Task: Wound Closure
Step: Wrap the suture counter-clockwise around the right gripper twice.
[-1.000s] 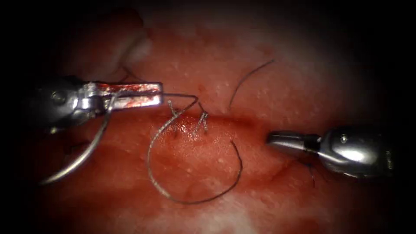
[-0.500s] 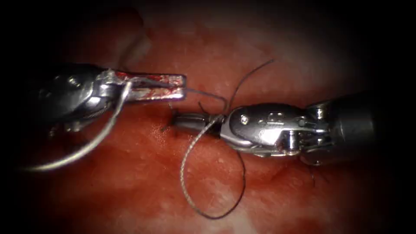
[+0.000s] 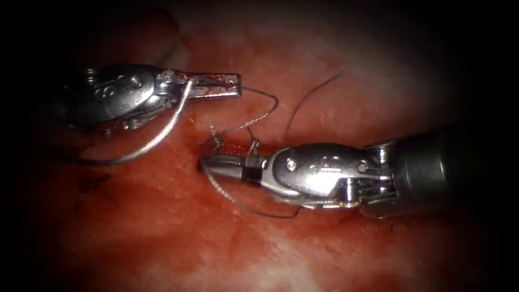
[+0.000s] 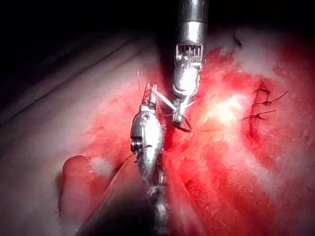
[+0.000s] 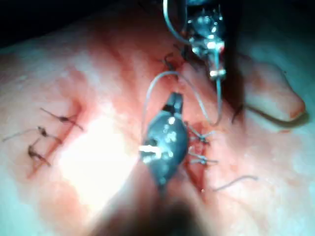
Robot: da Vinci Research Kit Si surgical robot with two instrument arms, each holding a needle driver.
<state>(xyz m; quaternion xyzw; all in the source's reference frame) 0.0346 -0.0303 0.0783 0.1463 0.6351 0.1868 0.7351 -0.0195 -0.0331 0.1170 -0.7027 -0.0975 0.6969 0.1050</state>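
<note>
Wet red tissue [image 3: 162, 216]; left claw [image 3: 216, 86] grips needle [image 3: 157, 138], free of tissue; right claw [image 3: 213, 165] closed, empty.

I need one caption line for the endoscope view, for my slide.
Left tool holds needle clear of tissue; right tool at the cut, thread looping.

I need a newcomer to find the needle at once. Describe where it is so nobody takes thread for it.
Start at the left arm's tool, above the cut's left end on the tissue. Its jaws are shut on the needle near one end, and the rest curves down and to the left, clear of the tissue. Unlike the thin, dark thread beside it, it is a thick, bright, smooth arc.
</note>
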